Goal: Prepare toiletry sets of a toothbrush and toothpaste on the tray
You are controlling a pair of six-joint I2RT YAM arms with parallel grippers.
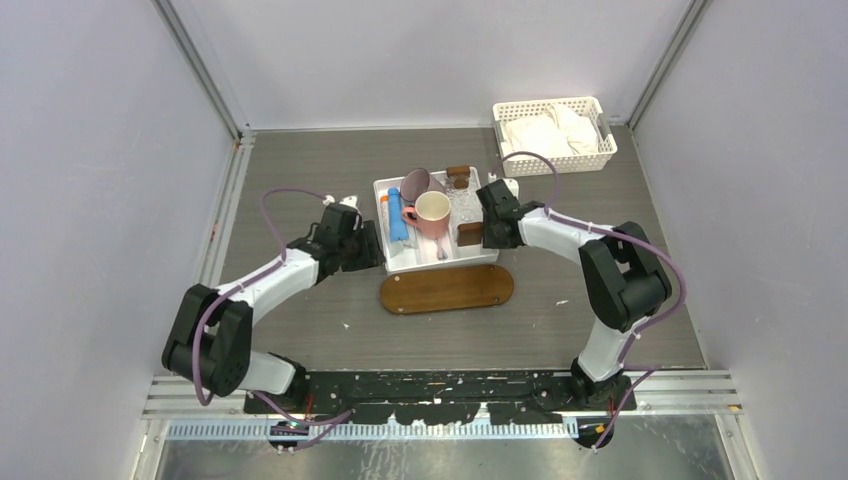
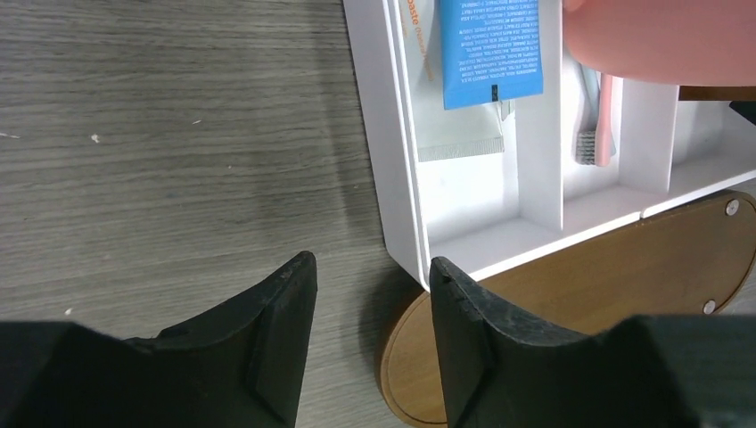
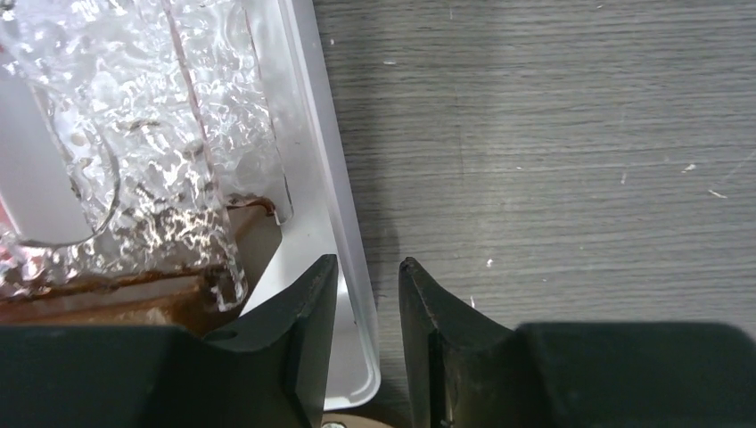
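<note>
The left gripper [image 2: 370, 265] hangs low over the table [image 2: 160, 134] with its black fingers apart and nothing between them, the gap facing the near-left corner of the white tray [image 2: 401, 178]. Just right of it the tray [image 2: 571, 285], a flat brown wooden oval with small metal studs, lies lengthwise against the white tray's near edge. In the white tray's left compartment a blue toothpaste tube [image 2: 490, 45] overlaps a white-grey tube [image 2: 459, 143]. One compartment right lies a pink toothbrush [image 2: 609, 116], partly under a pink mug [image 1: 432, 212]. The right gripper [image 3: 367, 263] closely straddles the white tray's right rim; whether it pinches is unclear. A basket [image 1: 553, 137] sits far right.
</note>
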